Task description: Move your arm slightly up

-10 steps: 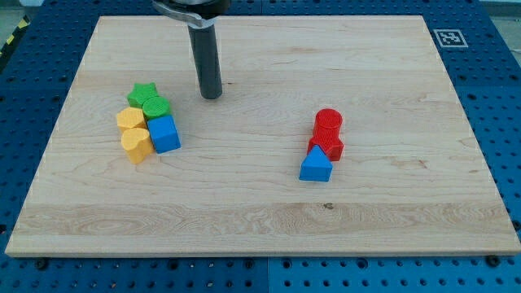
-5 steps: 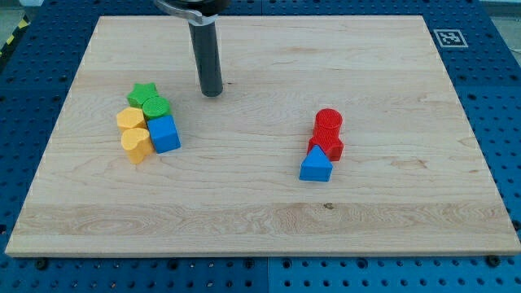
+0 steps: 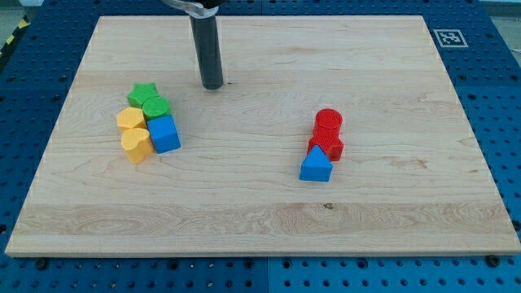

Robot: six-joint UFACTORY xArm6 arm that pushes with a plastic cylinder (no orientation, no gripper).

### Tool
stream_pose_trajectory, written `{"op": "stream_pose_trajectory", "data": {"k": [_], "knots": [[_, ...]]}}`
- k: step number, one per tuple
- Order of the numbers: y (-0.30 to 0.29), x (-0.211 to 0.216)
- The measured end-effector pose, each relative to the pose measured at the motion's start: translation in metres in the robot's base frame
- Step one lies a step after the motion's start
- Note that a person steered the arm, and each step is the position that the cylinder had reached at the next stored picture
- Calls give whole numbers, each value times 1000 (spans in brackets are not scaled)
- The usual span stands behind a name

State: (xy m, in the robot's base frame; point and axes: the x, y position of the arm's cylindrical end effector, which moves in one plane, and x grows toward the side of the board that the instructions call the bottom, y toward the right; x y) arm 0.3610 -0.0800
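My dark rod comes down from the view's top, and my tip point(image 3: 212, 85) rests on the wooden board point(image 3: 260, 49). It stands apart from every block, up and to the right of the left cluster. That cluster holds a green star point(image 3: 142, 93), a green cylinder point(image 3: 155, 107), a blue cube point(image 3: 164, 133), and two yellow blocks point(image 3: 130, 119) point(image 3: 136, 145). At the right a red cylinder point(image 3: 328, 122), a second red block point(image 3: 330, 145) and a blue triangle point(image 3: 316, 166) sit in a line.
The board lies on a blue perforated table point(image 3: 505, 98). A black-and-white marker tag point(image 3: 448, 37) sits at the board's top right corner.
My tip has slid a short way toward the view's top. No block has moved.
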Motion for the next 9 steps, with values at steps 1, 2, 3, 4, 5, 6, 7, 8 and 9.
{"op": "stream_pose_trajectory", "data": {"k": [1,2,3,4,5,6,7,8,9], "knots": [[0,-3],[0,-4],[0,-5],[0,-6],[0,-7],[0,-8],[0,-10],[0,-12],[0,-13]]}}
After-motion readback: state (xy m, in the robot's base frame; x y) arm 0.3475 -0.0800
